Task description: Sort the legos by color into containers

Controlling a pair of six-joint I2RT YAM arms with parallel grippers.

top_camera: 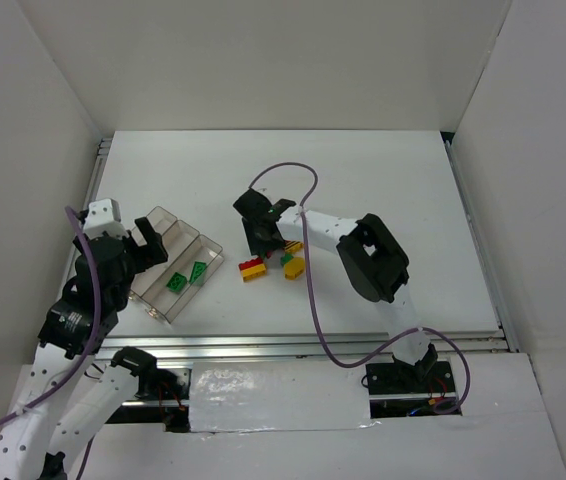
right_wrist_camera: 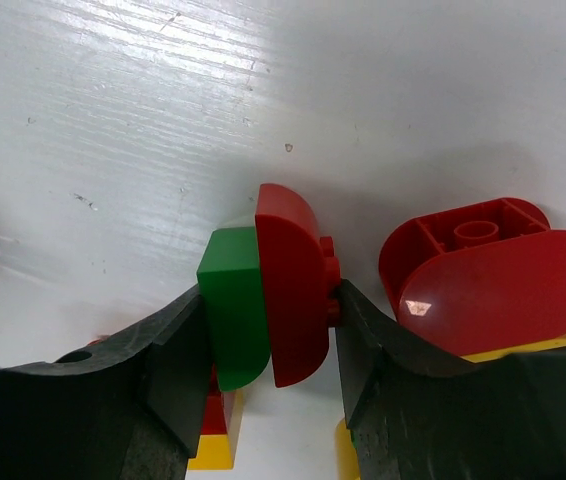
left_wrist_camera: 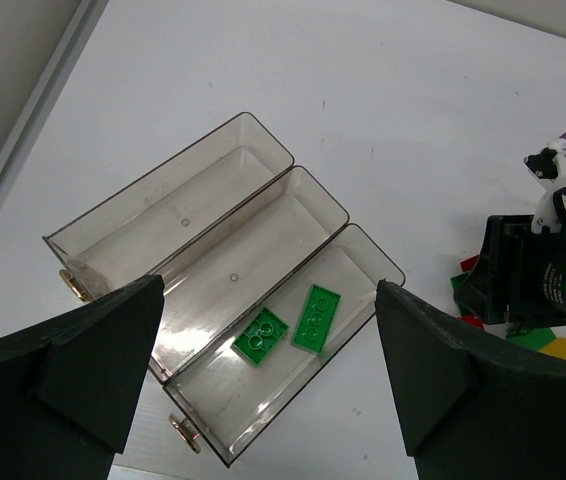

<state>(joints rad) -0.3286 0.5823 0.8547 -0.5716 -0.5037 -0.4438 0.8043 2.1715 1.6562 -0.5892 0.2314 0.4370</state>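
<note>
White tabletop (top_camera: 383, 180): right hand (right_wrist_camera: 270, 330) tight around green-and-red brick pair (right_wrist_camera: 263, 285), left hand (left_wrist_camera: 266, 290) wide open.

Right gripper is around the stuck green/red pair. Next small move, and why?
Probably a short, straight lift. The right gripper has a finger pressed against each side of the green-and-red pair, so the grip looks made. A rounded red brick lies close beside it, and rising straight up should avoid dragging that one.

Two flat green plastic bricks (left_wrist_camera: 316, 318) lie in the clear plastic three-compartment tray's (left_wrist_camera: 188, 195) rightmost compartment. A loose pile of plastic bricks (top_camera: 253, 268) sits right of the tray.
</note>
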